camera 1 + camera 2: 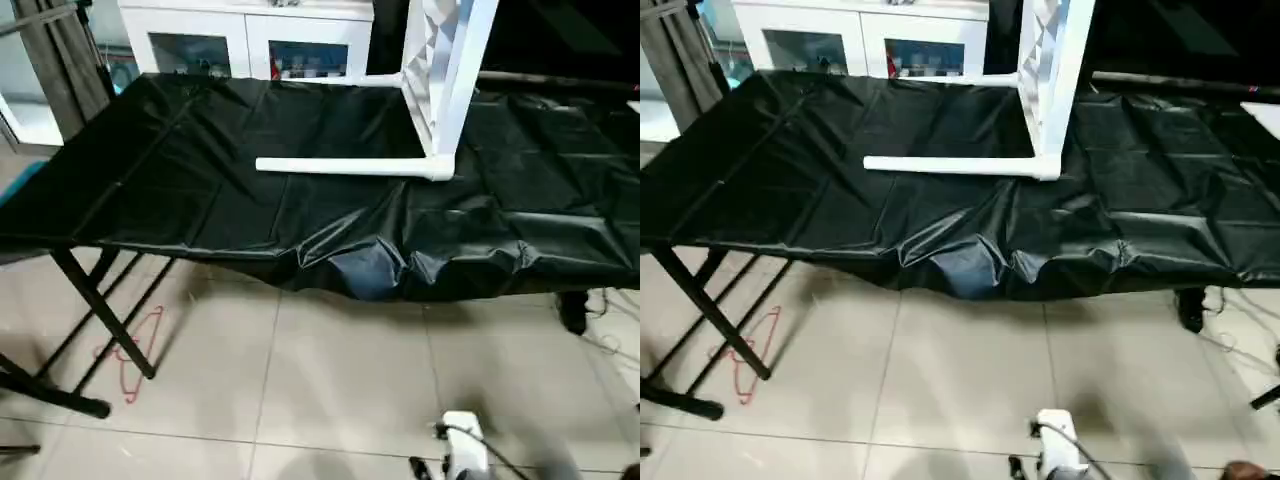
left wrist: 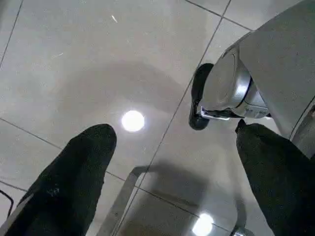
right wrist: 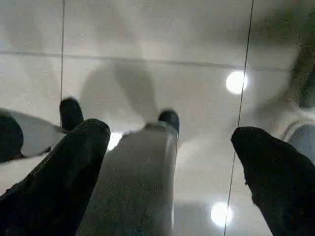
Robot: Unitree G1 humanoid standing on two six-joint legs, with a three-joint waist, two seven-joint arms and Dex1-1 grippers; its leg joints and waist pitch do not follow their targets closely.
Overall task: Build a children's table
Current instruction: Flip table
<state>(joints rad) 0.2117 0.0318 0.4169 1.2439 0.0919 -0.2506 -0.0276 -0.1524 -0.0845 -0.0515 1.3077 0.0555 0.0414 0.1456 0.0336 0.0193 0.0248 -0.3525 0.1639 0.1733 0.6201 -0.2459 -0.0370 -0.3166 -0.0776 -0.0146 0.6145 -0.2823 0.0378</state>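
Observation:
The children's table stands on edge on a black-covered work table (image 1: 200, 190). Its white tabletop (image 1: 445, 60) is upright, ribbed underside facing left. One white leg (image 1: 345, 167) sticks out from its lower corner and lies along the cloth toward the left; another leg (image 1: 335, 82) runs out behind it, farther back. My left gripper (image 2: 172, 147) hangs open over the floor tiles, nothing between its black fingers (image 2: 81, 167). My right gripper (image 3: 167, 152) is also open above the tiles, holding nothing, with its black fingers (image 3: 69, 167) wide apart.
A white cabinet (image 1: 250, 35) with glass doors stands behind the work table. The table's black folding legs (image 1: 100, 310) and a red wire hanger (image 1: 135, 360) are on the tiled floor at left. Cables (image 1: 610, 330) lie at right. My silver leg and foot (image 2: 231, 88) show below.

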